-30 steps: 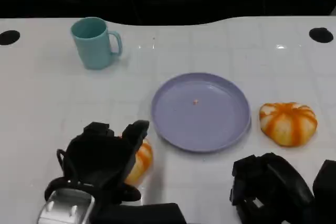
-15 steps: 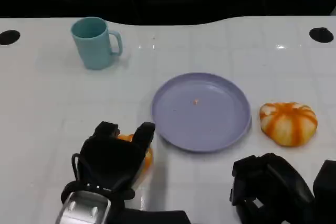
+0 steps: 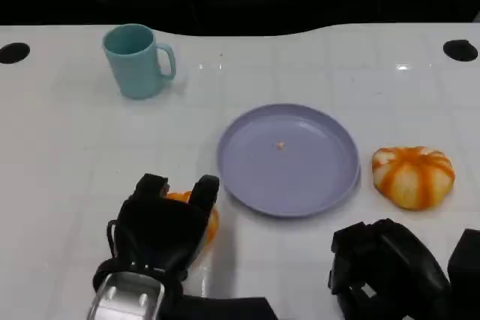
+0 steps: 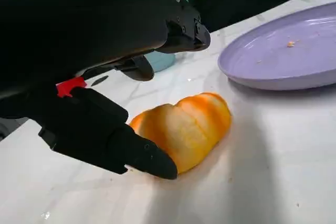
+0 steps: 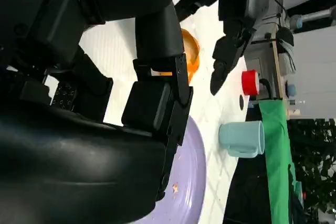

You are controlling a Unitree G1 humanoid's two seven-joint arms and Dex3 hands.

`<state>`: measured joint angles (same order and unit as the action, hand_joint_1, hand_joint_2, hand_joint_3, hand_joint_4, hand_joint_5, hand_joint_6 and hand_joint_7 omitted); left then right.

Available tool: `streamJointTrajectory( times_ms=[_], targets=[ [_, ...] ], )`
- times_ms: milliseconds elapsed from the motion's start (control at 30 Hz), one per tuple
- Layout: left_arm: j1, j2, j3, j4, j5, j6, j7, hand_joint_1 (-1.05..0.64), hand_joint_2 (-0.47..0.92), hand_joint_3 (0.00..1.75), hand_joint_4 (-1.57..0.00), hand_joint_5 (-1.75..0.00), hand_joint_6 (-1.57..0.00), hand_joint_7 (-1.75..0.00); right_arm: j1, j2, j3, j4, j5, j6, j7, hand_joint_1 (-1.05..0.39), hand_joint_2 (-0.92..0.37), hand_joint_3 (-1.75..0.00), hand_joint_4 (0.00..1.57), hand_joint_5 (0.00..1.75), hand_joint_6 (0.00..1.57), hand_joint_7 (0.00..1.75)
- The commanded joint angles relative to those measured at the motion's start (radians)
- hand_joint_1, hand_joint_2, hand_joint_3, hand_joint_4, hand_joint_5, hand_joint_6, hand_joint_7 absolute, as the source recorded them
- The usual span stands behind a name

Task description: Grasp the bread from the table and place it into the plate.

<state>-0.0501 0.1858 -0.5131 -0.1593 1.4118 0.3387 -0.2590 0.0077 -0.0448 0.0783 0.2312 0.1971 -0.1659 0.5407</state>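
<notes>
An orange-striped bread roll lies on the white table just left of the lavender plate. My left hand is over it with fingers spread: one finger lies by the roll's near end, and the others arch above without closing. The roll rests on the table. A second striped bread sits right of the plate. My right hand stays at the near right edge and holds nothing. The right wrist view shows the roll under my left hand.
A teal mug stands at the far left of the table. Two black holes mark the far corners. The plate holds only a crumb. Beyond the table, a red button sits on equipment.
My left hand has shifted right and a little forward, covering more of the bread roll. The roll, plate and right hand stay where they were.
</notes>
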Motion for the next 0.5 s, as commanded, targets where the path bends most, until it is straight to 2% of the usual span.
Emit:
streamJointTrajectory(
  times_ms=[33,500],
  targets=[
    [-0.026,-0.016,-0.001,0.050,0.001,0.033,-0.013,-0.41,0.73,0.00,-0.14,-0.65,-0.18,-0.01,0.001,-0.016,-0.012,0.001,0.021,0.006,0.012,-1.05,-0.02,-1.37,1.55,1.30,1.57,1.00],
    [-0.123,-0.072,-0.001,0.289,-0.101,0.080,0.058,-0.53,0.73,0.00,-0.01,-0.61,-0.09,0.00,0.013,-0.017,-0.016,-0.002,0.028,0.007,0.012,-1.05,-0.03,-1.39,1.54,1.32,1.57,1.03]
  ],
)
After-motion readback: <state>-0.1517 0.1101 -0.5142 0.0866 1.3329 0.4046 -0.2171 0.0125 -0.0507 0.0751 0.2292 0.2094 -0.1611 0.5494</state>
